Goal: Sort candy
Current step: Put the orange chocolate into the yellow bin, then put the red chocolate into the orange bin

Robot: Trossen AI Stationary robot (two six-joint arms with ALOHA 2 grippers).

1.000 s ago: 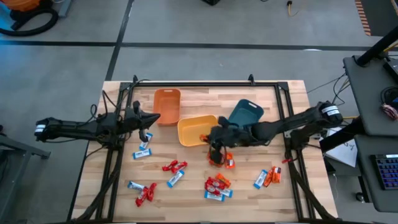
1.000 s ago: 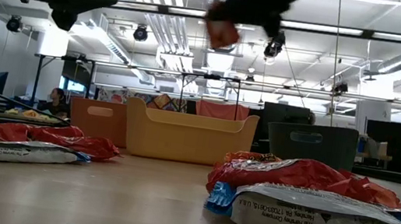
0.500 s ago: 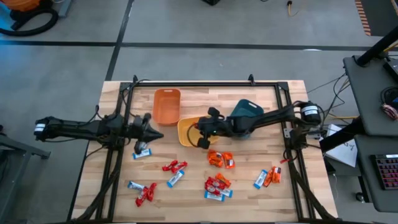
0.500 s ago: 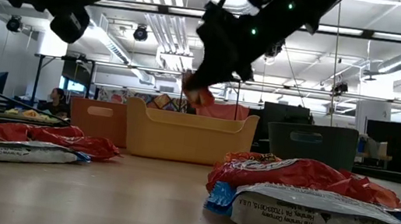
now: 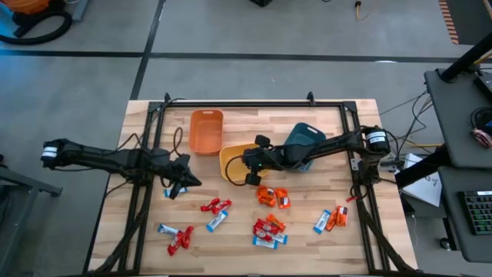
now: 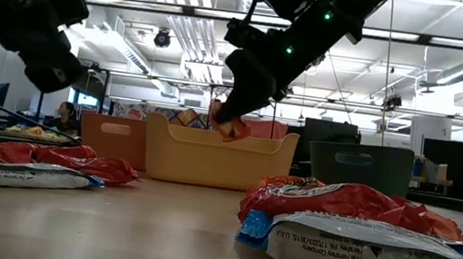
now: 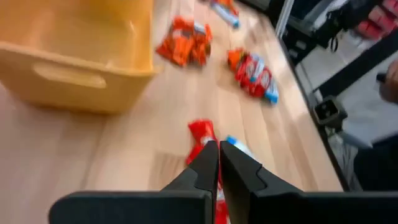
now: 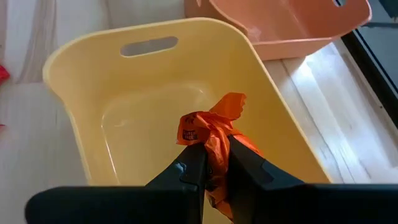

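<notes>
My right gripper [image 5: 247, 171] hangs over the yellow bin [image 5: 231, 158], shut on one orange candy packet [image 8: 211, 127]; the low view shows the packet [image 6: 230, 127] just above the bin's rim [image 6: 222, 133]. My left gripper [image 5: 184, 182] is shut and empty above the table's left part; past its tips [image 7: 217, 152] lie a red candy [image 7: 202, 134] and a blue-and-white bar [image 7: 239, 146]. More candy lies flat on the wood: orange packets [image 5: 273, 196], red ones [image 5: 215, 205], and mixed heaps [image 5: 265, 231] [image 5: 330, 219]. My right gripper pinches the crumpled orange packet by its lower part [image 8: 216, 149] between its two fingers [image 8: 193, 168]. The fingers slant down from the table's right side. The packet sticks out beyond the fingertips, lifted clear, over the inside of the yellow bin.
An orange bin [image 5: 206, 131] stands at the far left of the yellow one, and a teal bin [image 5: 304, 138] to its right, partly under my right arm. A black frame [image 5: 254, 104] runs round the table. More candy lies near the front left [image 5: 177, 238].
My right gripper has carried the orange packet from above the candy heap toward the table's far left, and down over the yellow bin. My left gripper has sunk, gone toward the near edge and tipped downward, staying shut.
</notes>
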